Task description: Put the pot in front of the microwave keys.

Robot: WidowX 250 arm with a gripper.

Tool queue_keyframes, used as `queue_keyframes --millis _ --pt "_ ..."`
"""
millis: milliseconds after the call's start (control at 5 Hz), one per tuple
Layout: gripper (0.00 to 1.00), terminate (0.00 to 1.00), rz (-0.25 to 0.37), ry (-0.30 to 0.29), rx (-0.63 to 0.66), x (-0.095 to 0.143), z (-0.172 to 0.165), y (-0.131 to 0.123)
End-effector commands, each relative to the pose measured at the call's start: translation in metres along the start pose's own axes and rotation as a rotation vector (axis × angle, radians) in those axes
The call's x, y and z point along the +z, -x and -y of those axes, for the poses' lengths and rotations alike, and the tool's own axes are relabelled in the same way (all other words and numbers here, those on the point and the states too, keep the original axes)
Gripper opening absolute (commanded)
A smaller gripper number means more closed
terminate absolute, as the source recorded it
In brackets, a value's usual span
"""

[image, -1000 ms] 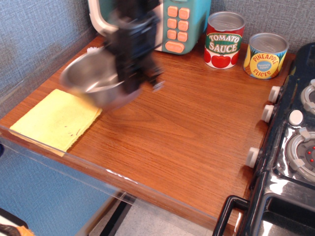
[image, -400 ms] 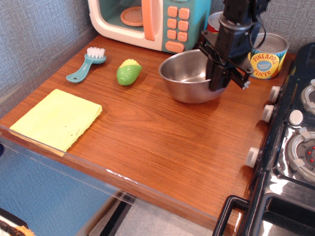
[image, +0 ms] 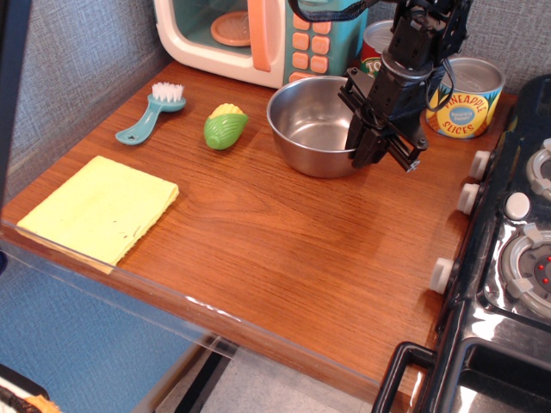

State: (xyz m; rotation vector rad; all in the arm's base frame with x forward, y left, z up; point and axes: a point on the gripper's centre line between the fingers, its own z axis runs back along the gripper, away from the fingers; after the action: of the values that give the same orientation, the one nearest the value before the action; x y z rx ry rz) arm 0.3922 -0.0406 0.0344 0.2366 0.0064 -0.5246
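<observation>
The shiny steel pot (image: 303,129) stands on the wooden counter (image: 284,241), just in front of the orange keys (image: 308,40) of the toy microwave (image: 245,34). My gripper (image: 365,151) comes down from the upper right and is shut on the pot's right rim, one finger inside and one outside. The pot's base touches the counter.
A tomato sauce can (image: 372,41), partly hidden by the arm, and a pineapple can (image: 469,96) stand right of the pot. A green corn toy (image: 225,126), a teal brush (image: 152,112) and a yellow cloth (image: 102,206) lie to the left. A black stove (image: 516,258) borders the right edge.
The gripper carried the pot from the left, above the cloth, across to the right, then a little back and left toward the microwave keys.
</observation>
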Motion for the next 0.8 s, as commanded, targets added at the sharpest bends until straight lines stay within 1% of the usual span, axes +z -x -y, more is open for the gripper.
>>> queue_keyframes --millis 0,200,400,600 --pt "1.0 0.0 0.124 0.023 0.062 0.047 -0.013 0.007" --pt "1.0 0.0 0.22 0.12 0.186 0.079 -0.031 0.015" --pt "1.0 0.0 0.291 0.196 0.333 0.098 -0.056 0.05" --pt "1.0 0.0 0.216 0.205 0.428 0.08 -0.069 0.091"
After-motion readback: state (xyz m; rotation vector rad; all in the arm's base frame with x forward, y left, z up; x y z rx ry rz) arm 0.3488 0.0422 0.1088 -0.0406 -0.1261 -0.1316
